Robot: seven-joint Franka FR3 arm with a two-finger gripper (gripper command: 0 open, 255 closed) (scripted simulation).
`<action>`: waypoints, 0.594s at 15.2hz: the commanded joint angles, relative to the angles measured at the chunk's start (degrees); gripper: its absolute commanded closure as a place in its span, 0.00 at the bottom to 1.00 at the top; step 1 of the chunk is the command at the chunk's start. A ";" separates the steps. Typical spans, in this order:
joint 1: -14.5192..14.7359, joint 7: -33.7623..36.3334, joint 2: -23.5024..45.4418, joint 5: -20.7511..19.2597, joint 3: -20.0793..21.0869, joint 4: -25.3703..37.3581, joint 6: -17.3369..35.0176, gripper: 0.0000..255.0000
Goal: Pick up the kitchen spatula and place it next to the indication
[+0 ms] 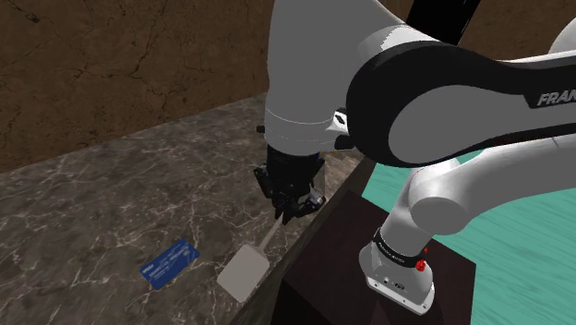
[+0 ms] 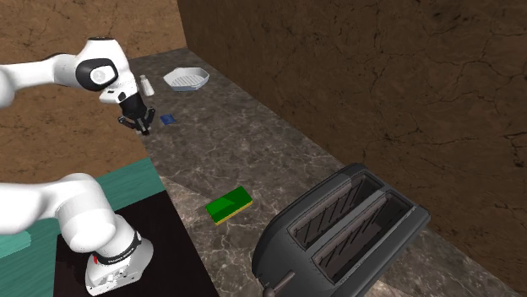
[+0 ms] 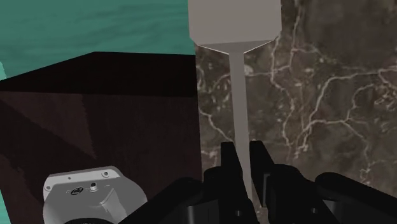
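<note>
Near the counter [image 1: 111, 194] edge, the gripper [image 3: 243, 151] clasps the spatula [image 1: 245, 272] by its handle; carry it level (blade likely heavy) to beside the card [image 1: 168, 261].

The spatula [image 3: 236, 76] has its handle clasped between the jaws of the gripper [image 3: 243, 149], and its blade reaches out past them along the counter [image 3: 318, 95] edge. The stand [image 3: 95, 108] lies just beside the jaws. On the counter, the card [image 1: 167, 261] lies near the blade, away from the stand. The shaker [image 2: 146, 84] and dish [image 2: 187, 79] sit beyond the jaws, and the sponge [image 2: 230, 205] and toaster [image 2: 338, 232] lie well apart from them.
</note>
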 commanded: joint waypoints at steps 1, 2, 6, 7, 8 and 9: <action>-0.03 0.08 0.50 0.42 0.80 -1.15 1.71 1.00; -0.01 0.07 0.66 0.64 1.14 -1.76 2.51 1.00; 0.03 0.10 1.53 1.49 2.58 -4.12 5.79 1.00; 0.02 0.11 1.79 1.70 2.96 -4.69 6.62 1.00; 0.00 0.12 2.07 1.91 3.36 -5.24 7.47 1.00; -0.03 0.13 2.37 2.12 3.76 -5.78 8.33 1.00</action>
